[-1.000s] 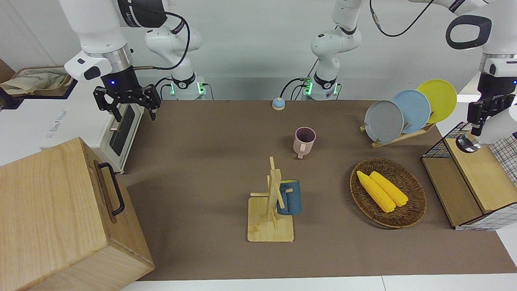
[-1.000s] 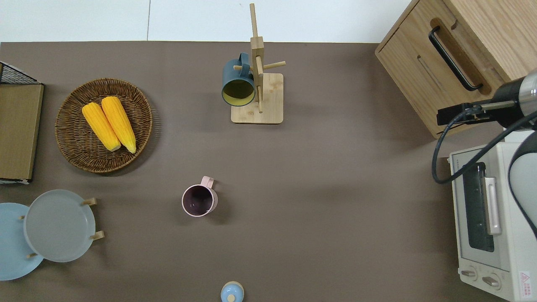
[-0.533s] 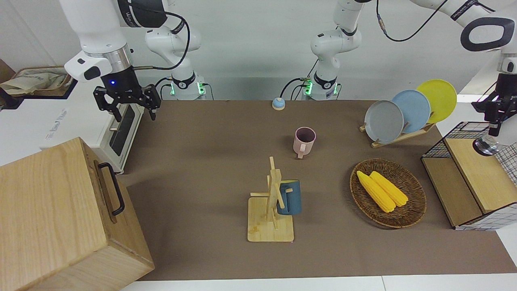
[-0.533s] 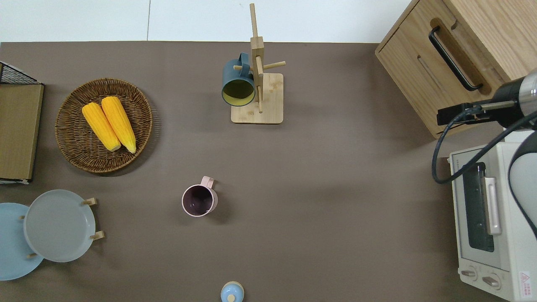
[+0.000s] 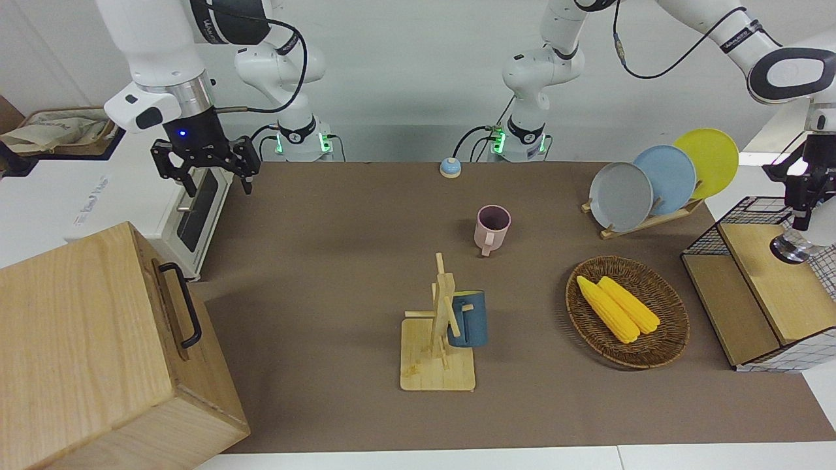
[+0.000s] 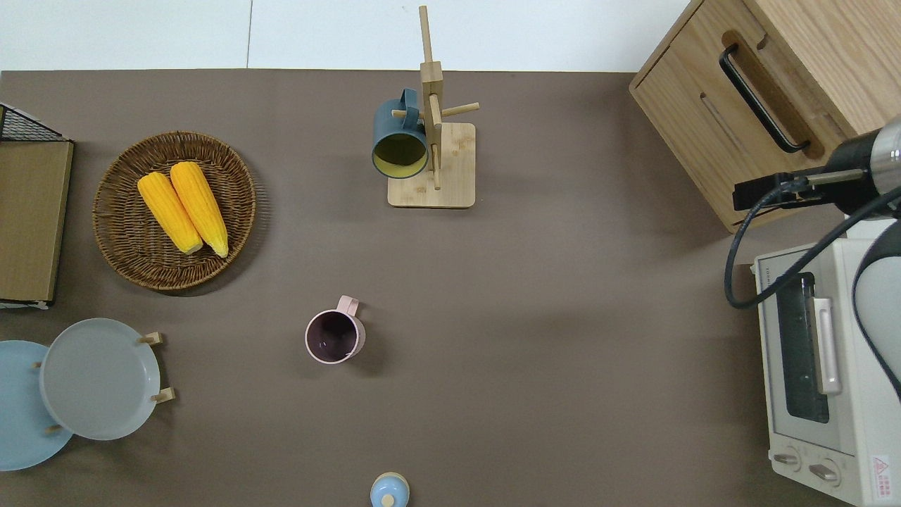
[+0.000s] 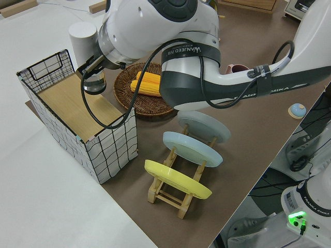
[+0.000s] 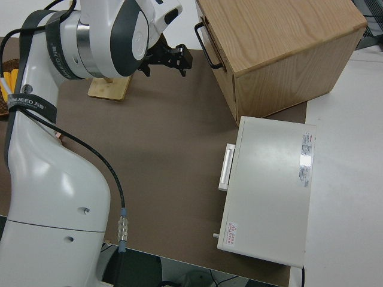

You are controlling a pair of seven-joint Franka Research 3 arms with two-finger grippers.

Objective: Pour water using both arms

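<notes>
— Where did the white bottle [image 7: 84, 44] lie from the left gripper [image 5: 804, 212]?
— Just beneath it, roughly upright, steel end down over the wire basket's [image 7: 111, 147] wooden shelf; the fingers pinched it.
— And the right gripper [image 5: 212, 175]?
— Parked, fingers spread. The pink mug [image 5: 493, 225] stood mid-table with open room around it, the mug rack [image 5: 439, 326] farther off.

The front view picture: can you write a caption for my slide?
Left claw holds a bottle over a wire basket; pink mug waits.
</notes>
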